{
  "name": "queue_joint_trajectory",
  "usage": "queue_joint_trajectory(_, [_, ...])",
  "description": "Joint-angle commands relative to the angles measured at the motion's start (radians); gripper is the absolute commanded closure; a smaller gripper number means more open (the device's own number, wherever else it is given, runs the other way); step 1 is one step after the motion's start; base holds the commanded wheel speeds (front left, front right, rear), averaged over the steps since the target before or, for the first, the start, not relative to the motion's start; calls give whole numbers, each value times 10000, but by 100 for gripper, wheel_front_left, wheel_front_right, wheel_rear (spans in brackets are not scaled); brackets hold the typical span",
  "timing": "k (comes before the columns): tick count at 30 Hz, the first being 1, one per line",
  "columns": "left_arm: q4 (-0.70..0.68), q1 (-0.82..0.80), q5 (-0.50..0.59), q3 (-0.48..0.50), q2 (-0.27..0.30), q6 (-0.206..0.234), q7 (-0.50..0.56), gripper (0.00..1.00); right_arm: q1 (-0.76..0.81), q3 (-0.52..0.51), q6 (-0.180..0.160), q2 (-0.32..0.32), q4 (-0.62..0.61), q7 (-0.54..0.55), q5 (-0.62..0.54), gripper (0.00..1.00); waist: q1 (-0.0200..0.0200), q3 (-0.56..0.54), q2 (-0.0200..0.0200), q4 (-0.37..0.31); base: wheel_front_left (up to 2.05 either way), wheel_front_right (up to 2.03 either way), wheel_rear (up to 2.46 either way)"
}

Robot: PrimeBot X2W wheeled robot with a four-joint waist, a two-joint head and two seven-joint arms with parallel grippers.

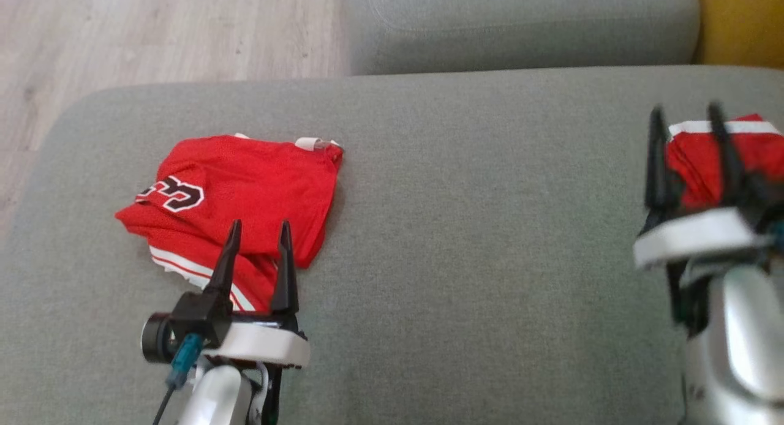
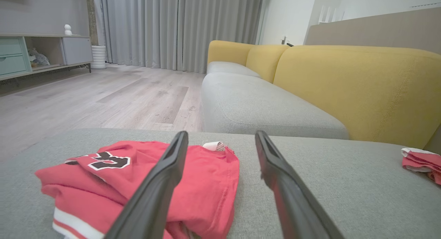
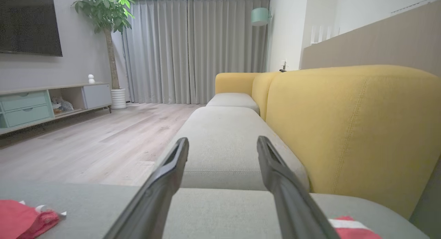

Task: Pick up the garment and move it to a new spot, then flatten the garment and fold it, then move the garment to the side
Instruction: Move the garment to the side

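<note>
Right gripper [image 1: 685, 109] gapes wide, empty, over red garment [image 1: 695, 168] at right edge of cushion [image 1: 478, 229]; left gripper [image 1: 260, 226] wide, empty, by red jersey [image 1: 245, 180]. Best lift right straight up, avoiding snags.

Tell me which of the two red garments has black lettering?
The folded red garment by the left gripper; the red garment at the right shows a white band, no letters.

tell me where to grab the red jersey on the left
Probably the striped hem, nearest the left tool, approached from the robot's side: that edge lies bunched in loose folds, while the rest of the red jersey lies flatter.
</note>
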Motion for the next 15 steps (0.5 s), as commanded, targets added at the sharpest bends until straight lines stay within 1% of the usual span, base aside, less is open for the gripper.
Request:
queue_joint_trajectory(1, [-248,-105,2,248,62,19,-80,0,181,295,-9,111,-253,-331,-35,0,2,-141,-1,85,0,0,0])
queue_joint_trajectory(3, [-105,69,21,215,62,30,-80,0,840,176,-9,166,-154,-677,193,0,2,-302,-1,155,0,0,0])
queue_joint_trajectory(4, [-105,69,21,215,62,30,-80,0,840,176,-9,166,-154,-677,193,0,2,-302,-1,155,0,0,0])
queue_joint_trajectory(5, [-24,240,32,233,62,39,-80,0,1464,364,-9,175,-24,-911,580,0,2,-433,-1,161,0,0,0])
queue_joint_trajectory(7, [1,372,46,280,62,27,-80,0,2011,533,-9,178,115,-1038,720,0,2,-492,-1,159,0,0,0])
queue_joint_trajectory(8, [1,372,46,280,62,27,-80,0,2011,533,-9,178,115,-1038,720,0,2,-492,-1,159,0,0,0])
queue_joint_trajectory(9, [-4,461,61,305,62,16,-80,0,2413,661,-9,180,190,-1112,948,0,2,-533,-1,164,0,0,0])
queue_joint_trajectory(15, [-124,648,27,393,62,64,-80,0,2959,831,-9,181,24,-1167,1018,0,2,-566,-1,120,0,0,0])
